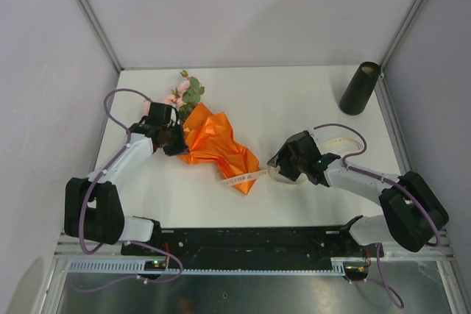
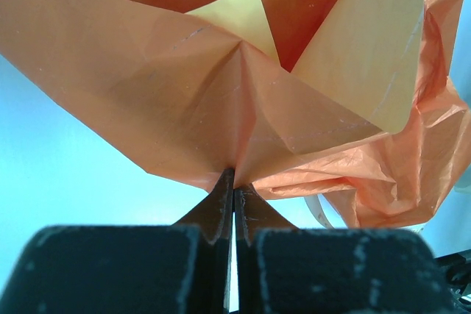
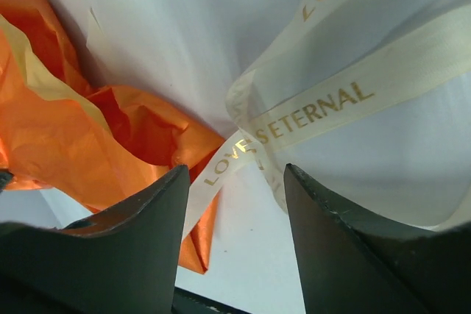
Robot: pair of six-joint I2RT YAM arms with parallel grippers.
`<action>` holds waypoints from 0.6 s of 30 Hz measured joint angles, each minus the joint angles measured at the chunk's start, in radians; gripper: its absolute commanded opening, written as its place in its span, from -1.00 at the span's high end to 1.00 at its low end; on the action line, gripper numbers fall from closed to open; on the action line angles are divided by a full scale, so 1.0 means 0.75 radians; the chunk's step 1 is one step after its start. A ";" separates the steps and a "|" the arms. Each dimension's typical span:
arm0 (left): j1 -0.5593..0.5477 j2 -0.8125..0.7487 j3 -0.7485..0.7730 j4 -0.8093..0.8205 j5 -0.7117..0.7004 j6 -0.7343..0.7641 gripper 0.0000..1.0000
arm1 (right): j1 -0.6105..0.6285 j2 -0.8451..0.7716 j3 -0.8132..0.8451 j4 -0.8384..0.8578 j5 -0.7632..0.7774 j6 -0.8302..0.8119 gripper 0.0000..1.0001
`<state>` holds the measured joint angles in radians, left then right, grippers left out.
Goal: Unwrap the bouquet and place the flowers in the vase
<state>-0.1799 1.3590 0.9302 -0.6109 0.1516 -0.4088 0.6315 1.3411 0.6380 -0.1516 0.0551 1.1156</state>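
The bouquet lies on the white table, its orange-yellow paper (image 1: 217, 145) crumpled and loosened. The flowers (image 1: 188, 93), pink with green leaves, stick out at its far end. My left gripper (image 1: 179, 143) is shut on a fold of the paper (image 2: 221, 93), and the fingertips (image 2: 234, 182) pinch its edge. My right gripper (image 1: 280, 169) stands open just right of the paper's near tip. The cream ribbon (image 3: 316, 112) with gold lettering lies loose ahead of and between the fingers (image 3: 237, 174), ungripped. The black vase (image 1: 360, 87) stands upright at the far right corner.
A strip of ribbon (image 1: 244, 177) trails from the paper's near tip toward my right gripper. Grey walls close in the table on the left, back and right. A black rail (image 1: 250, 244) runs along the near edge between the arm bases.
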 measured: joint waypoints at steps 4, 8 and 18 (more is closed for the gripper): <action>0.000 0.000 -0.001 0.001 0.011 0.000 0.98 | 0.031 0.052 0.000 0.027 -0.026 0.151 -0.18; 0.000 0.000 -0.001 0.002 0.013 0.000 0.98 | 0.064 0.075 -0.001 0.018 -0.058 0.343 -0.21; 0.000 0.000 -0.001 0.003 0.013 0.001 0.98 | 0.143 0.108 0.001 -0.003 -0.100 0.742 -0.21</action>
<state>-0.1799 1.3590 0.9295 -0.6090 0.1612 -0.4084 0.7391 1.4220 0.6384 -0.1539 -0.0196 1.6722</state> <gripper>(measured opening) 0.008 0.599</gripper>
